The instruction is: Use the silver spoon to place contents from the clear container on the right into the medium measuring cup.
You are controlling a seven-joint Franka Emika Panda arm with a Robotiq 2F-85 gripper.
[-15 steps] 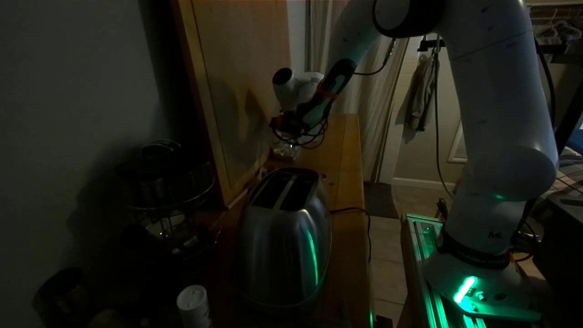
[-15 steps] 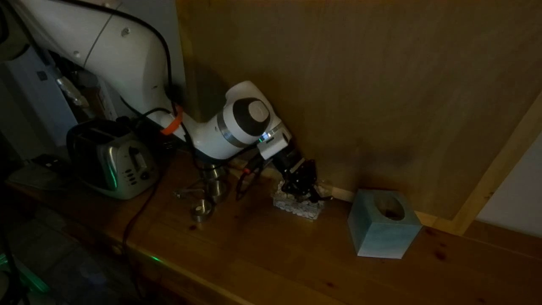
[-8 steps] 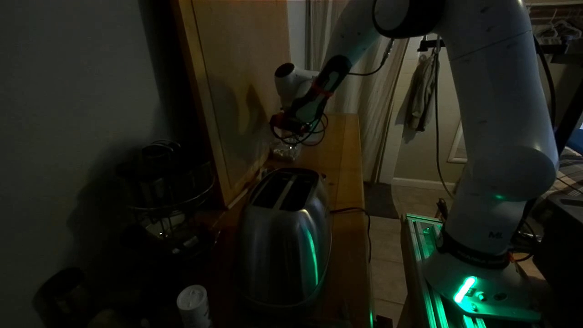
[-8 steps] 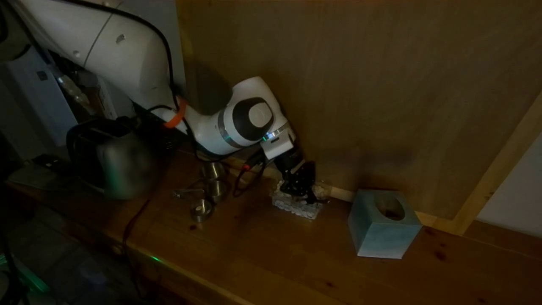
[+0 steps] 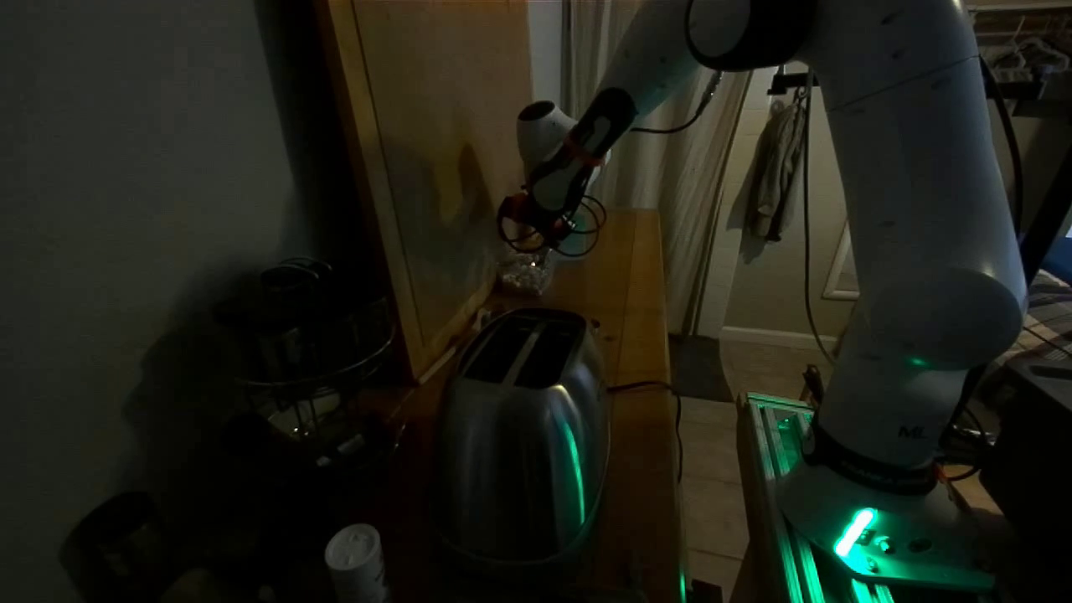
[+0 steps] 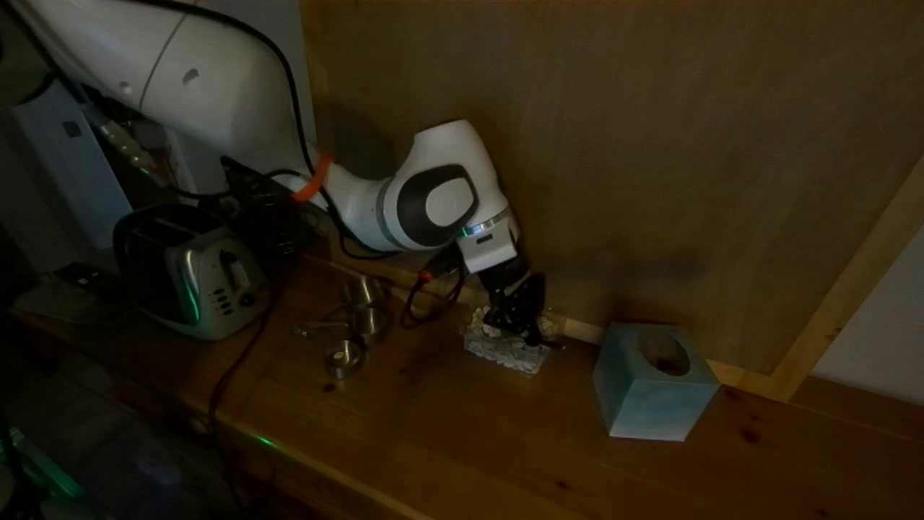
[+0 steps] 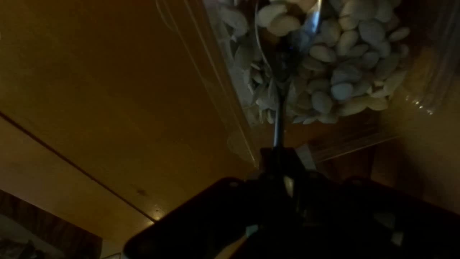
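My gripper (image 7: 279, 154) is shut on the handle of the silver spoon (image 7: 280, 118), seen in the wrist view. The spoon's bowl is over the pale seeds (image 7: 345, 72) and partly among them, with a few seeds lying in it. They fill the clear container (image 6: 505, 355), whose thin transparent wall (image 7: 222, 82) shows on the wrist view's left. In an exterior view the dark gripper (image 6: 521, 318) hangs over this container and hides part of it. To its left stand metal measuring cups; the medium measuring cup (image 6: 369, 323) appears to be the middle one, between a larger and a smaller cup.
A pale blue tissue box (image 6: 653, 383) stands to the right of the container. The toaster (image 6: 195, 271) is at the left, its cord running over the counter edge. A wooden panel (image 6: 613, 180) rises close behind the container. The light is dim.
The wrist has risen and swung more upright, while the gripper stays above the container with the spoon. The container and the cups have kept their places.
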